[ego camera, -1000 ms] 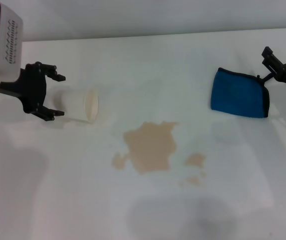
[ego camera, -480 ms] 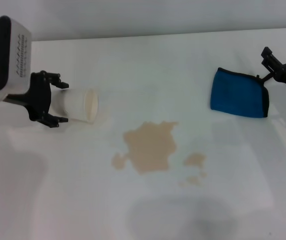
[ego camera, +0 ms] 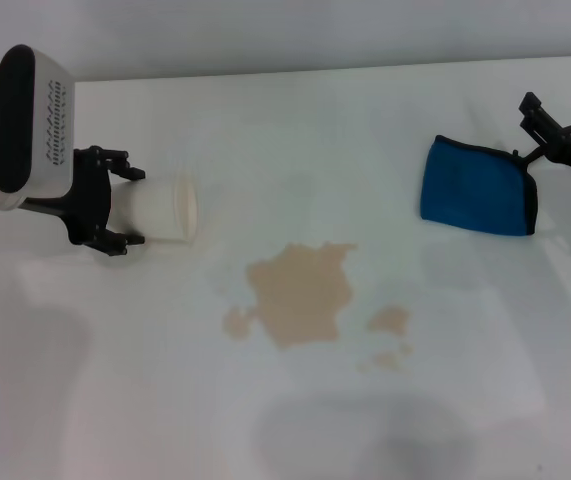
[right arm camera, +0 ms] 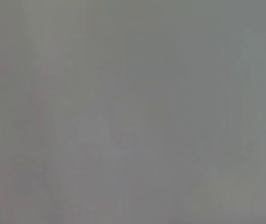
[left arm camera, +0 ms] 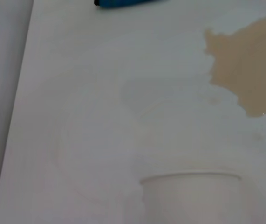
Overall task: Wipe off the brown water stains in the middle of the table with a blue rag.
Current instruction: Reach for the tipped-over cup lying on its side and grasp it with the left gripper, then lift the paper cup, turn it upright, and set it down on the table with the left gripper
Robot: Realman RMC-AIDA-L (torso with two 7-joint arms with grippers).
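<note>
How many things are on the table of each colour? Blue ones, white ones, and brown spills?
Blue: 1, the blue rag
White: 1, the paper cup lying on its side
Brown: 1 big puddle plus 4 small spots, the brown water stains
Total: 7

Bare test-bench setting: a wide plain white table (ego camera: 295,120) against a blank grey wall (ego camera: 315,30), without furnishings.

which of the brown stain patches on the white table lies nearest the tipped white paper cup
The small tan-brown blotch joined to the big irregular patch on the paper cup's side; the other small spots lie beyond the patch.
</note>
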